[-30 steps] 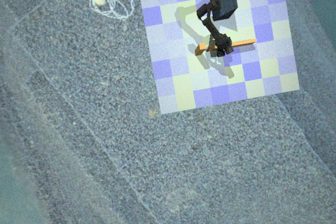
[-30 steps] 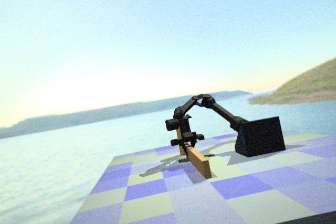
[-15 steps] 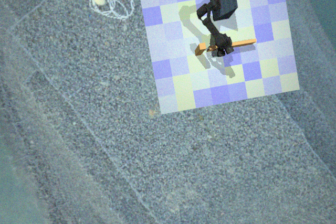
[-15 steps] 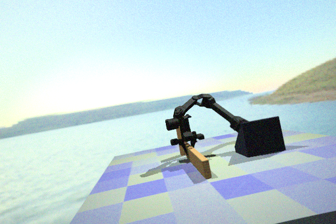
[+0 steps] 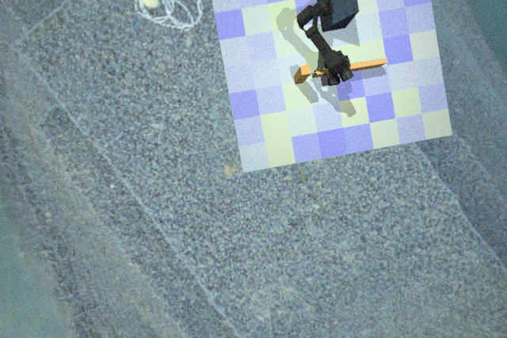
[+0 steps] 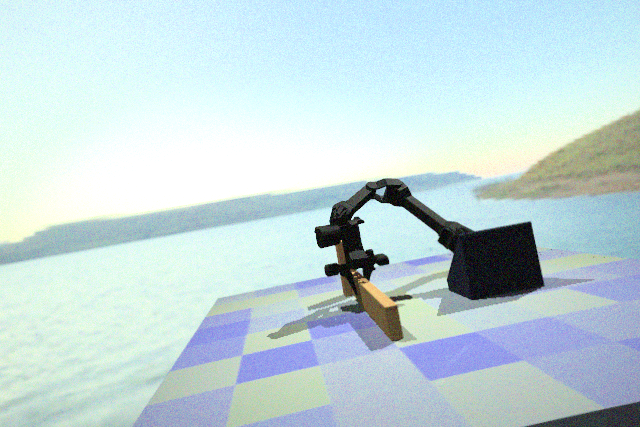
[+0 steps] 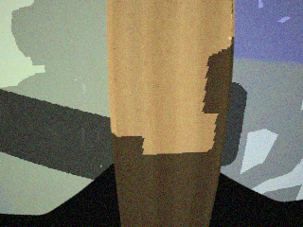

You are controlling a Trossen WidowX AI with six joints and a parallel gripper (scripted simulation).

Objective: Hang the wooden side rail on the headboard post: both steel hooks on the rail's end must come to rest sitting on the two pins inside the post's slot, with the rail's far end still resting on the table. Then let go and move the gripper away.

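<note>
The wooden side rail stands on edge. Its far end looks low at the table; I cannot tell exact contact. My gripper is shut on the rail, with a finger on each side; the top view shows it from above, covering the rail's middle. The headboard post stands upright just beyond the rail's hook end. Small metal parts show in the narrow space between rail and post. The slot and pins are hidden, and I cannot tell whether the hooks sit on the pins.
The arm's dark wedge-shaped base stands on the checkered table top, to one side of the rail. The arm arches from it over to the rail. Shadows of arm and post fall across the table.
</note>
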